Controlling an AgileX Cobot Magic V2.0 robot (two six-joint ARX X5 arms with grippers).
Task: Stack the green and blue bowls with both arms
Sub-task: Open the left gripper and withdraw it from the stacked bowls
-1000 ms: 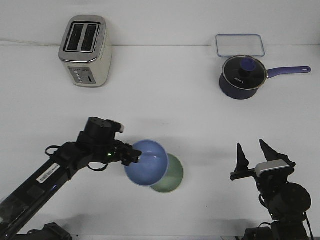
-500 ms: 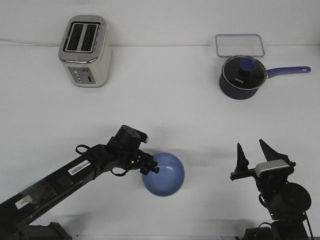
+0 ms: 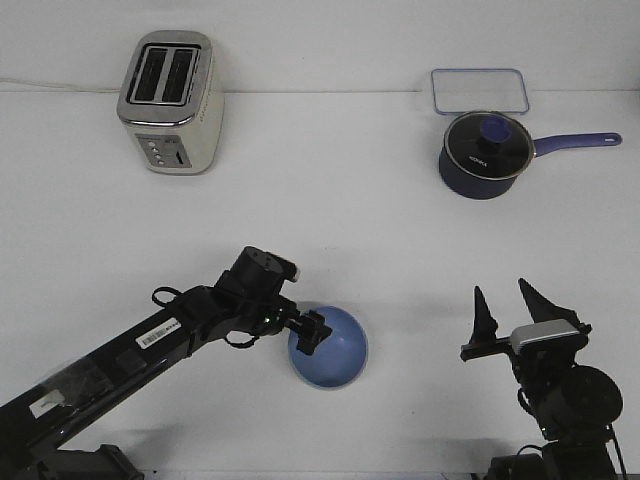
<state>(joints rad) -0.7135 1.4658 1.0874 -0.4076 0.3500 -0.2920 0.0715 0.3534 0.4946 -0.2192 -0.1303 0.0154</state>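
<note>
Light periwinkle-blue glossy round bowl [image 3: 330, 349] sits on the white surface [image 3: 330, 190] near the front, centre-left; mint green bowl not visible; left black gripper [image 3: 312, 334] at the blue bowl's near-left rim, jaws around the rim, not clamped; right black gripper [image 3: 509, 303] upright, well apart to the right, jaws wide, holding nothing; cream toaster [image 3: 170, 100] far left; navy lidded saucepan [image 3: 487, 152] far right.

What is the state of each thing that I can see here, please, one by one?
blue bowl: upright, not gripped; green bowl not visible.
left gripper: open at the blue bowl's rim.
right gripper: open, empty, apart from the bowl.
saucepan: upright, glass lid on.
toaster: upright, slots empty.
clear container: flat behind the saucepan.
</note>
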